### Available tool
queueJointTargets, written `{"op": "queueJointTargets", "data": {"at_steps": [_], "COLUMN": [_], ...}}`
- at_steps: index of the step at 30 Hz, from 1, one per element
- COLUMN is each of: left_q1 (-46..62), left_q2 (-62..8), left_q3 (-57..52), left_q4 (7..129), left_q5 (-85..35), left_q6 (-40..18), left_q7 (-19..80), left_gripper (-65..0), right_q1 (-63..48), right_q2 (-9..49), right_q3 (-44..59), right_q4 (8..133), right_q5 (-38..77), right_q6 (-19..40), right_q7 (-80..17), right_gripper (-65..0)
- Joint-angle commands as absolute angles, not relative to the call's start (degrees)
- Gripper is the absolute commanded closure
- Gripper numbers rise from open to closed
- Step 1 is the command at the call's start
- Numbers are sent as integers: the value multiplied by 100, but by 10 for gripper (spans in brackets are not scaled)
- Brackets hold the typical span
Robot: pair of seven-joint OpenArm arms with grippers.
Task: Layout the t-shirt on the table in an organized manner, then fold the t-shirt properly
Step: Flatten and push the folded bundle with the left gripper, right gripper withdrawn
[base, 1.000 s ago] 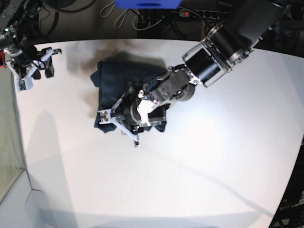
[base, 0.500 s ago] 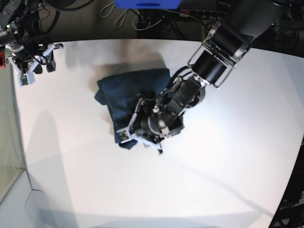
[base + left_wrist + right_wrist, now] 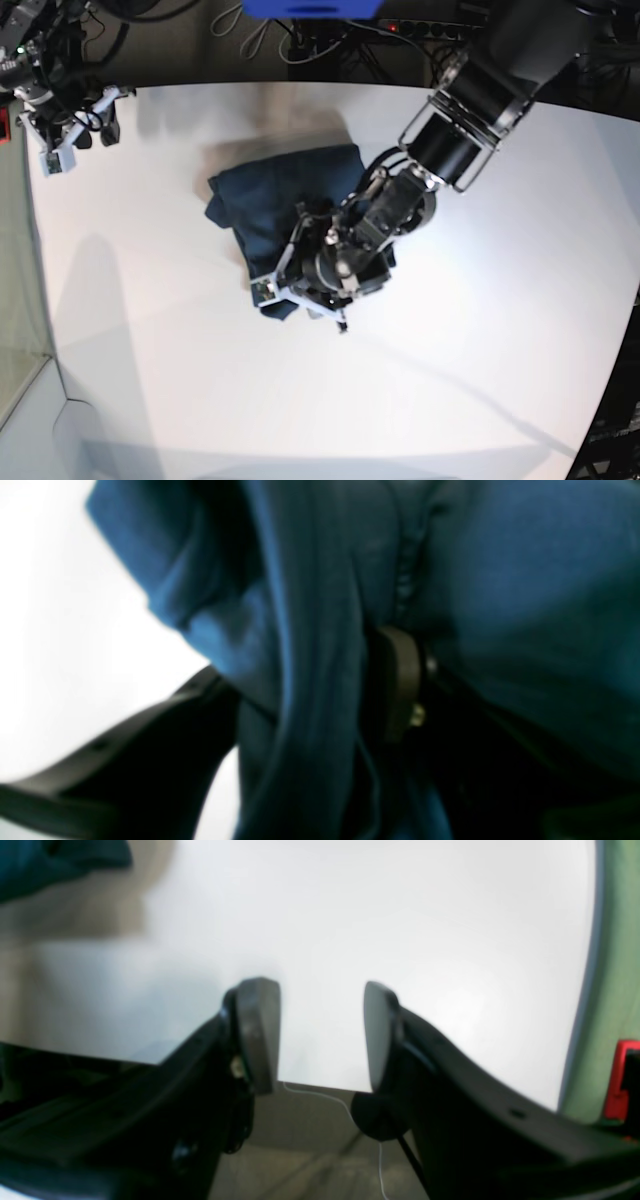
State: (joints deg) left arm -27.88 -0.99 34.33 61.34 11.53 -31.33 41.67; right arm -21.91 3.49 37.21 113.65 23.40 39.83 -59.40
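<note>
The left gripper [image 3: 300, 300] is moving low above the table at the near edge of the t-shirt [image 3: 275, 190], and in the left wrist view a fold of navy cloth is running between its two fingers [image 3: 400, 680]; whether the jaws are pinching that fold or merely standing around it cannot be told from the blurred view. Out from there, the shirt is lying in a compact folded bundle toward the far left part of the table [image 3: 480, 350], with the left arm reaching across it from the far right. The right gripper [image 3: 320, 1035] is hanging well apart over the table's far left corner, its jaws parted on nothing.

The cloth is looking light, limp and quick to bunch, so it is likely to sag and slide out of shape if lifted from the middle. A hemmed edge or a corner, where layers stack, seems the surest place to take hold, ideally with both grippers spread apart.

Compared with a second ago, the left gripper is sitting nearer the camera side and farther right. The bundle is looking flatter and squarer, and the right gripper is still about as high in the corner.
</note>
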Motion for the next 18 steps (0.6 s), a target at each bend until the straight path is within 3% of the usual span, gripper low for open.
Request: {"op": "queueJointTargets", "data": {"at_steps": [1, 10, 18], "left_q1": [-3002, -3231, -3626], "left_q2": [-84, -92, -435], "left_q3": [3407, 3433, 3231], "left_q4": [6202, 6237, 6501], "left_q5": [1244, 1244, 1244], "left_q6": [-3081, -3116, -3073], "left_q7": [4180, 4189, 4198], "left_gripper": [-346, -598, -617], "right_q1": [-2185, -2299, -2281], "right_q2": [409, 409, 409], "right_q3": [3749, 3749, 3714], "right_q4": [11477, 11477, 11486], "right_q5": [2431, 2431, 2440], "right_q6": [4000, 4000, 4000], "right_q7": [-5859, -5824, -5824], "right_gripper": [-274, -274, -274]}}
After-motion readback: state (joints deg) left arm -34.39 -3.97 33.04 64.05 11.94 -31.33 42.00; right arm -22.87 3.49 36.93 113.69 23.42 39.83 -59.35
